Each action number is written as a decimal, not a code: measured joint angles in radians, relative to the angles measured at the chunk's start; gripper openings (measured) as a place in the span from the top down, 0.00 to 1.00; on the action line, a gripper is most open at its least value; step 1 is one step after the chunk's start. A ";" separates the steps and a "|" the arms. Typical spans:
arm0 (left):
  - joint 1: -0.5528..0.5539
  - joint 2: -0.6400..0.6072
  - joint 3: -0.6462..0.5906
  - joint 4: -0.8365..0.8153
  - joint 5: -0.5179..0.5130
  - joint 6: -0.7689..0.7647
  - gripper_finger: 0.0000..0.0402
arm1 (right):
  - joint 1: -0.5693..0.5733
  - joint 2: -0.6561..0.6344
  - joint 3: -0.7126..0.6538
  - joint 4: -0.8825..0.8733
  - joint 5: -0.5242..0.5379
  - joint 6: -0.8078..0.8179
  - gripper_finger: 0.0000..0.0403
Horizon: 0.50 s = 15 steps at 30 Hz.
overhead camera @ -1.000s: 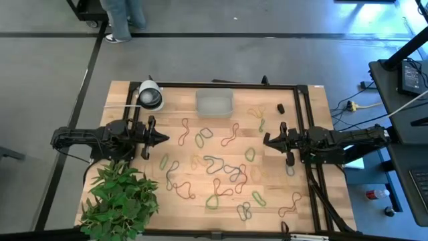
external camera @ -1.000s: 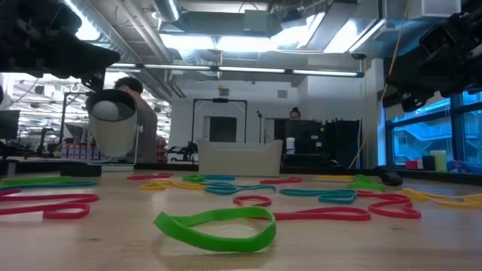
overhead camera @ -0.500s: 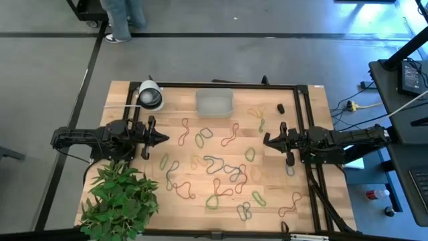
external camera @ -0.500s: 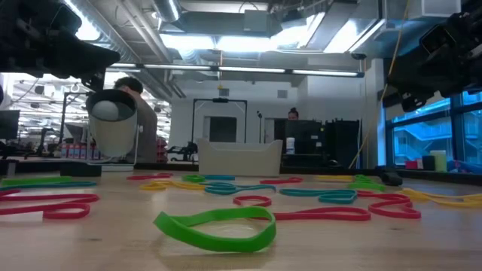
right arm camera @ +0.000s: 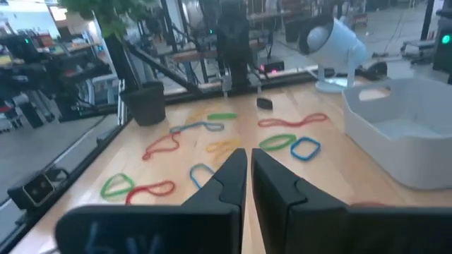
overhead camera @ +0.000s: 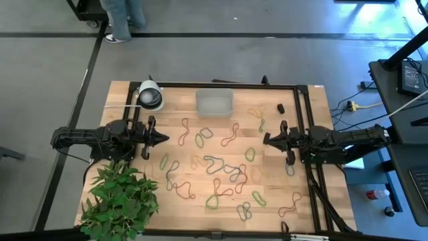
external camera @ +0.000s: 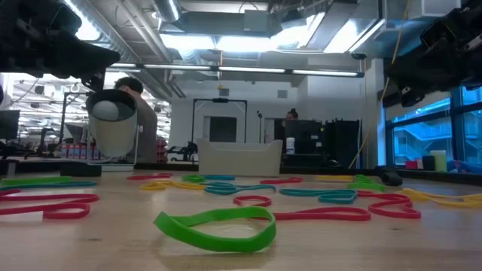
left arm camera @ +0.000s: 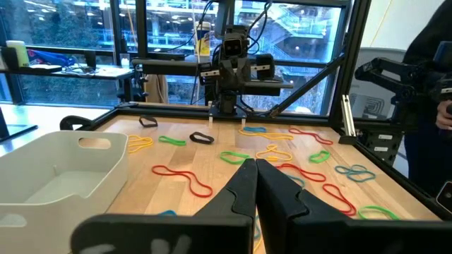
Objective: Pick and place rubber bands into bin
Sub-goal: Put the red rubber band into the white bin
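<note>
high view shows the rubber bands [overhead camera: 215,166] strewn loose over the middle and near part of the wooden surface [overhead camera: 180,114], none yet visible in the bin [overhead camera: 215,102], which sits at the far edge, just right of a white lamp-like fixture [overhead camera: 150,95]. left gripper [overhead camera: 162,139] hovers at the left side of the surface, fingers pressed together and carrying nothing; right gripper [overhead camera: 267,139] hovers opposite at the right side, fingers nearly together with only a slim gap, also empty. a potted plant [overhead camera: 120,197] stands at the near left corner. judgement: the task is at its start, and the step in hand is an approach to a first band. to do it well, the working arm should part its fingers before descending, choose a band lying apart from its neighbours, such as the green loop [overhead camera: 250,154] near the right gripper, rather than the tangled cluster in the middle, and come down with one finger inside the loop and one outside so the thin strand is pinched and not pushed flat. lift clear before carrying to the bin, and release above its opening
</note>
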 joint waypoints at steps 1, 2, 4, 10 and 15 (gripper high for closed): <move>0.000 0.000 0.000 0.000 0.000 0.000 1.00 | 0.000 0.000 0.000 0.010 0.000 0.000 0.93; 0.000 0.000 0.000 0.000 0.000 0.000 1.00 | 0.000 0.000 0.000 0.019 0.000 0.001 0.93; 0.000 0.000 0.000 0.000 0.000 0.000 1.00 | 0.000 0.000 0.000 0.037 0.000 0.008 0.93; 0.000 0.000 0.000 0.000 0.000 0.000 1.00 | 0.000 0.000 0.000 0.065 0.000 0.030 0.93; 0.000 0.000 0.000 0.000 0.000 0.000 1.00 | 0.000 0.000 0.000 0.113 0.015 0.020 0.96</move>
